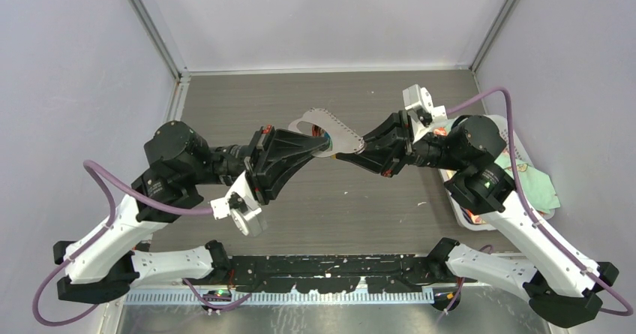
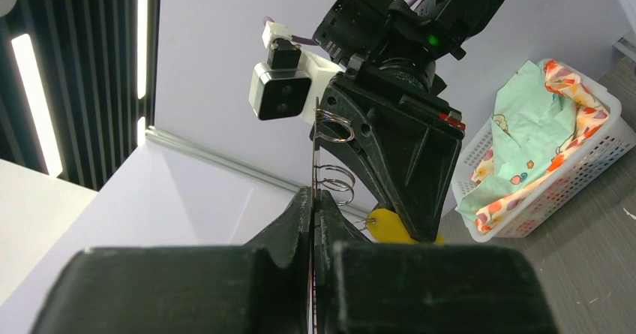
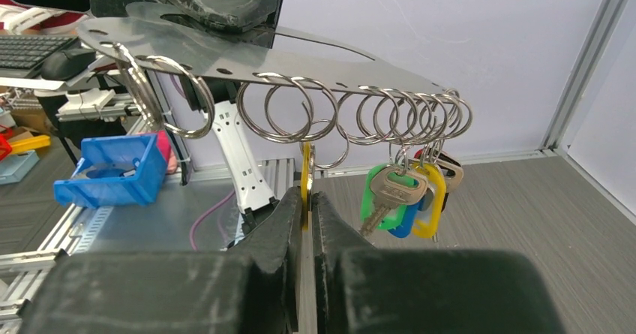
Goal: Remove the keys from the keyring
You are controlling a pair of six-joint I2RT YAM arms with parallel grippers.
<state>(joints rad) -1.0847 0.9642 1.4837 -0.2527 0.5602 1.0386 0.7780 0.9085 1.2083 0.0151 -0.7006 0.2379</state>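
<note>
Fingers of the right gripper (image 3: pixel 306 197) are pinched almost flat on the plastic head of a yellow key (image 3: pixel 305 170) hanging from a wire split ring (image 3: pixel 289 109). The step looks like freeing that key, and the next move likely calls for working it round the ring's springy coil. Beside it the other keys (image 3: pixel 401 191) dangle bunched. Farther off, the left gripper (image 2: pixel 315 197) clamps the thin, dull-silver keyring plate (image 3: pixel 247 45) by the side opposite its hole-lined edge, holding it off the table between the arms.

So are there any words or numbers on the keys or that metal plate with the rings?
No words or numbers can be read.
metal plate: only holes, no letters.
silver key: any stamp on it is too blurred to read.
cloth in the basket: pictures only, no words.
</note>
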